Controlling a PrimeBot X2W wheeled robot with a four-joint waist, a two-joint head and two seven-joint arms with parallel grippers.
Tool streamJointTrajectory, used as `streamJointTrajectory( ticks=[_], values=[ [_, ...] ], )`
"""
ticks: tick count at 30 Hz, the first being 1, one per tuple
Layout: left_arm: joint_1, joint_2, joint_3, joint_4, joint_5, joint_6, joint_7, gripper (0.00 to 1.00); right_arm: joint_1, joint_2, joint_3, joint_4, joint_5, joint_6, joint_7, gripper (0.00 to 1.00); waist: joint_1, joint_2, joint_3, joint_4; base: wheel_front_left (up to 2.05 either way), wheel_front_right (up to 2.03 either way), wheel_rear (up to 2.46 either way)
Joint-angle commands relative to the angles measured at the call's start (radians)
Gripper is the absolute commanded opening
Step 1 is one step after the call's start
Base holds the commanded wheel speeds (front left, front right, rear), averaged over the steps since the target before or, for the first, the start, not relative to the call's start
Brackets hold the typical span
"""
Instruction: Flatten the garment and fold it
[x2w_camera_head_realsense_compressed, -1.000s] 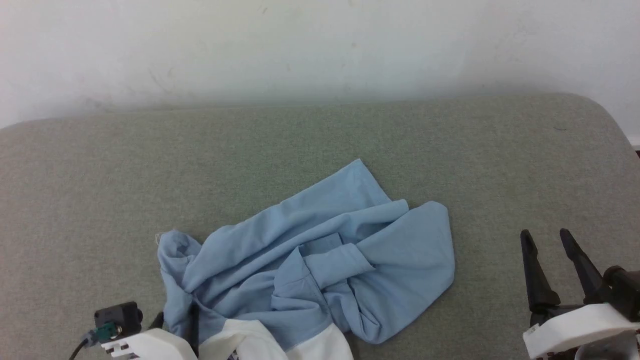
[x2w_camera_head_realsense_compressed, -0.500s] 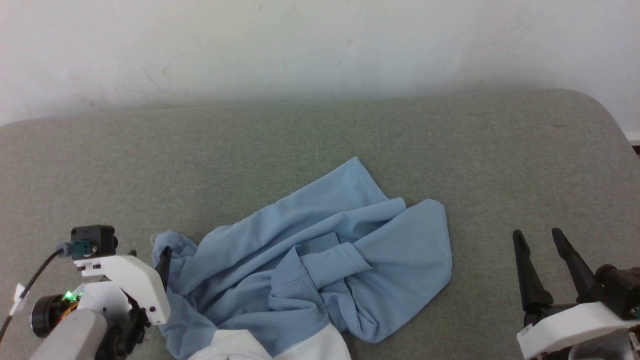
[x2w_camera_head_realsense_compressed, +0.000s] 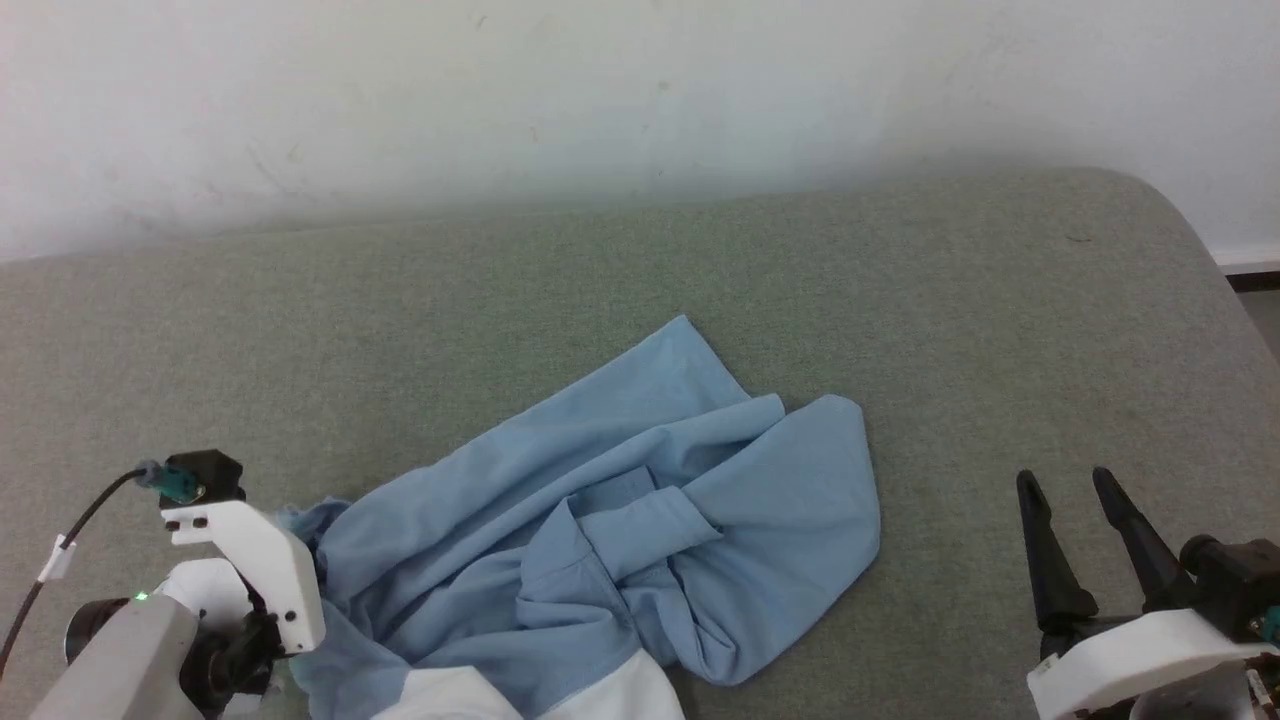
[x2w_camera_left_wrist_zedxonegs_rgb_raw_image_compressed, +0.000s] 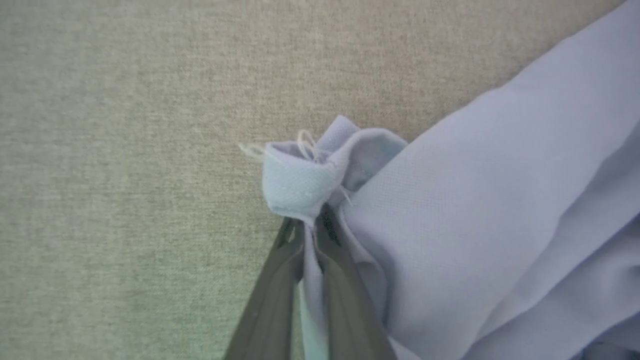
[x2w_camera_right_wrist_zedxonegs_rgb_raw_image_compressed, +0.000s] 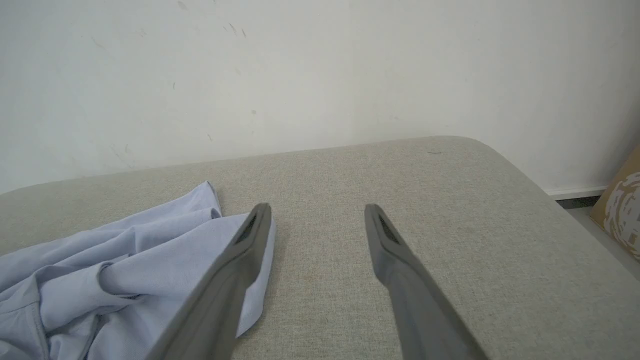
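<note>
Left gripper (x2w_camera_left_wrist_zedxonegs_rgb_raw_image_compressed: 307, 227) clenched on a hem corner of the crumpled shirt (x2w_camera_head_realsense_compressed: 700, 480), likely to pull it flat; right gripper (x2w_camera_head_realsense_compressed: 1062, 480) released, held clear above the worktop (x2w_camera_head_realsense_compressed: 900, 280)

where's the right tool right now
At the lower right of the head view, the right tool is open over the grey cushion, clear of the garment to its left.

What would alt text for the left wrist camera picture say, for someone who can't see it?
The left gripper pinches a bunched corner of the light blue garment between its closed jaws. The rest spreads rightward over a grey-green upholstered surface.
</note>
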Motion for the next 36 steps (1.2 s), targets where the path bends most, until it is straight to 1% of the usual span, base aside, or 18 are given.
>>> streamJointTrajectory(
  ticks=[1, 4, 8, 11, 14, 15, 16, 18, 21, 27, 31, 36],
  values=[
    [0.009, -0.006, 0.005, 0.015, -0.005, 0.001, -0.018, 0.0, 0.001, 0.003, -0.002, 0.003, 0.006, -0.001, -0.008, 1.0, 0.0, 0.0, -0.003, 0.004, 0.0, 0.0, 0.0],
    [0.013, 0.014, 0.055, 0.002, -0.015, 0.02, -0.098, 0.0, 0.004, 0.003, -0.006, 0.005, 0.009, -0.001, -0.009, 1.0, 0.0, 0.0, -0.006, 0.015, 0.0, 0.0, 0.0],
    [0.068, 0.053, 0.149, -0.041, -0.047, 0.08, -0.192, 0.0, 0.006, 0.003, -0.01, 0.003, 0.01, -0.001, -0.009, 1.0, 0.0, 0.0, -0.008, 0.029, 0.0, 0.0, 0.0],
    [0.157, 0.081, 0.218, -0.077, -0.086, 0.136, -0.226, 0.0, 0.006, 0.003, -0.009, 0.002, 0.011, -0.001, -0.01, 1.0, 0.0, 0.0, -0.005, 0.035, 0.0, 0.0, 0.0],
    [0.255, 0.089, 0.266, -0.104, -0.125, 0.165, -0.247, 0.0, 0.005, 0.003, -0.01, 0.001, 0.011, -0.001, -0.012, 1.0, 0.0, 0.0, 0.002, 0.039, 0.0, 0.0, 0.0],
    [0.28, 0.086, 0.274, -0.112, -0.13, 0.174, -0.257, 0.48, 0.004, 0.003, -0.01, 0.002, 0.012, -0.001, -0.012, 1.0, 0.0, 0.0, 0.005, 0.04, 0.0, 0.0, 0.0],
    [0.298, 0.082, 0.282, -0.122, -0.131, 0.183, -0.274, 1.0, 0.003, 0.003, -0.011, 0.002, 0.012, -0.001, -0.013, 1.0, 0.0, 0.0, 0.008, 0.042, 0.0, 0.0, 0.0],
    [0.319, 0.069, 0.296, -0.148, -0.124, 0.197, -0.325, 1.0, -0.001, 0.003, -0.011, 0.003, 0.011, -0.001, -0.013, 1.0, 0.0, 0.0, 0.01, 0.044, 0.0, 0.0, 0.0],
    [0.331, 0.049, 0.303, -0.198, -0.091, 0.205, -0.423, 1.0, -0.004, 0.003, -0.012, 0.005, 0.008, -0.001, -0.01, 1.0, 0.0, 0.0, 0.006, 0.048, 0.0, 0.0, 0.0],
    [0.333, 0.021, 0.268, -0.316, 0.021, 0.208, -0.608, 1.0, -0.001, 0.003, -0.011, 0.007, 0.002, -0.001, 0.002, 1.0, 0.0, 0.0, -0.018, 0.051, 0.0, 0.0, 0.0],
    [0.334, 0.003, 0.221, -0.406, 0.117, 0.21, -0.658, 1.0, 0.005, 0.003, -0.005, 0.003, -0.002, -0.001, 0.012, 1.0, 0.0, 0.0, -0.032, 0.049, 0.0, 0.0, 0.0],
    [0.363, -0.042, 0.195, -0.51, 0.201, 0.215, -0.676, 1.0, 0.017, 0.003, 0.008, 0.007, -0.007, -0.001, 0.039, 1.0, 0.0, 0.0, -0.049, 0.045, 0.0, 0.0, 0.0]
  ],
)
